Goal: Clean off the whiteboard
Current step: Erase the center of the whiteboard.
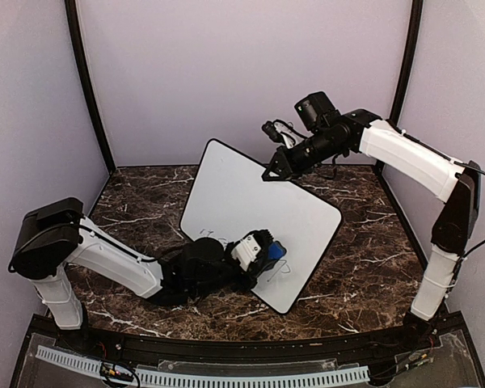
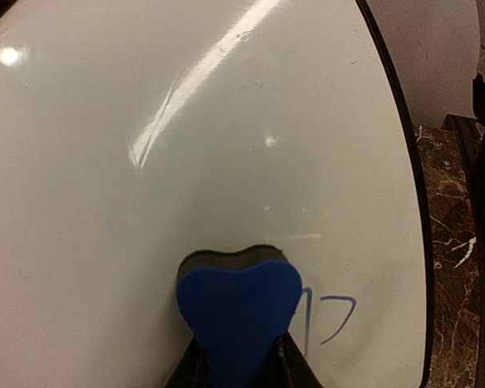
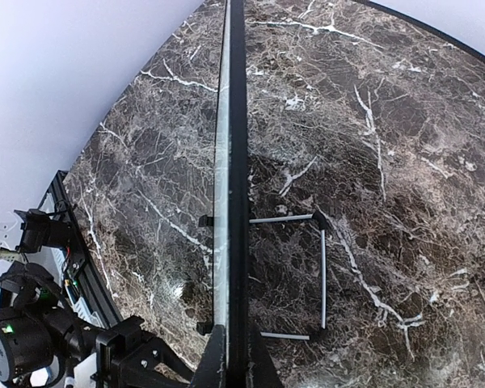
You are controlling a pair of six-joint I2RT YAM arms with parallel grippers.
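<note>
The whiteboard (image 1: pixel 250 210) stands tilted on the marble table, a large white panel with a thin black edge. My right gripper (image 1: pixel 272 174) is shut on its upper edge; in the right wrist view the board (image 3: pixel 236 162) runs edge-on out of that gripper (image 3: pixel 234 356). My left gripper (image 1: pixel 267 252) is shut on a blue eraser (image 1: pixel 275 251), which presses against the lower part of the board. The left wrist view shows the eraser (image 2: pixel 238 315) squeezed between the left gripper (image 2: pixel 238 368), with blue pen strokes (image 2: pixel 333 317) just to its right. The rest of the board (image 2: pixel 186 162) there is blank.
A wire stand (image 3: pixel 322 275) sticks out from the back of the board over the dark marble table (image 1: pixel 364 259). White enclosure walls close in the back and sides. The left arm's body (image 1: pixel 202 267) lies low along the table in front of the board.
</note>
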